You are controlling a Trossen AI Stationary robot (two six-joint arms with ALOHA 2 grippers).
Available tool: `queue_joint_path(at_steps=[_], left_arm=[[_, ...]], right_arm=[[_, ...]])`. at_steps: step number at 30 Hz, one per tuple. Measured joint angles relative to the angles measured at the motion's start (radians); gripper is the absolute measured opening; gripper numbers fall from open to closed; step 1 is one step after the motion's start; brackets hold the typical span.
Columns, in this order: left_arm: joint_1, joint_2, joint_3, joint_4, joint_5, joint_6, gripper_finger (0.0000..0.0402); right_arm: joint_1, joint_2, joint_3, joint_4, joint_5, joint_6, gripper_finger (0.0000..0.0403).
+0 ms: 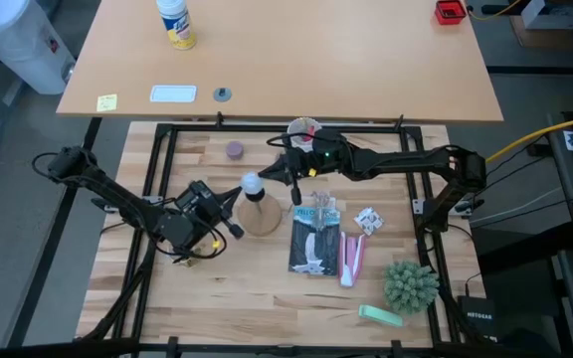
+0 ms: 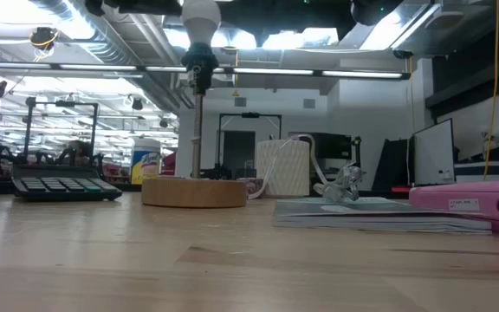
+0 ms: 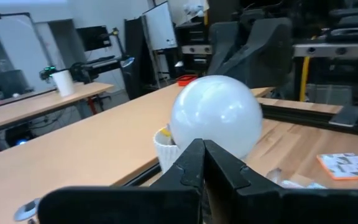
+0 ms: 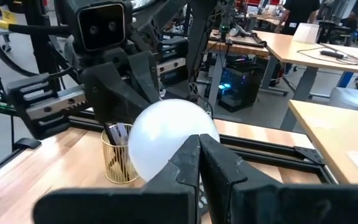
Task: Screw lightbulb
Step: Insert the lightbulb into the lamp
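Between both grippers: lightbulb sits atop the black socket post, well above the wooden disc stand.
Left gripper: fingers pressed together, tips just short of the bulb, holding nothing.
Right gripper: fingers together, tips just short of the opposite side, empty.
Technique: judged, open wide, grip the glass lightly, turn level.
Bulb: smooth frosted white, rounded; likely slippery.
Stand: flat pale wood, round.
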Motion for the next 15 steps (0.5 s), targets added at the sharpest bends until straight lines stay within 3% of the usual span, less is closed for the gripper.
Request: queue_joint_path(at_steps=[8,15], left_arm=[[0.008,0.0,0.001,-0.003,-0.052,0.01,0.0001],[0.013,0.0,0.001,-0.01,-0.058,0.015,0.0001]], right_arm=[[0.016,0.007,-0.002,-0.016,-0.096,0.029,0.0017],[0.051,0.005,-0.002,-0.004,-0.068,0.0,0.0017]])
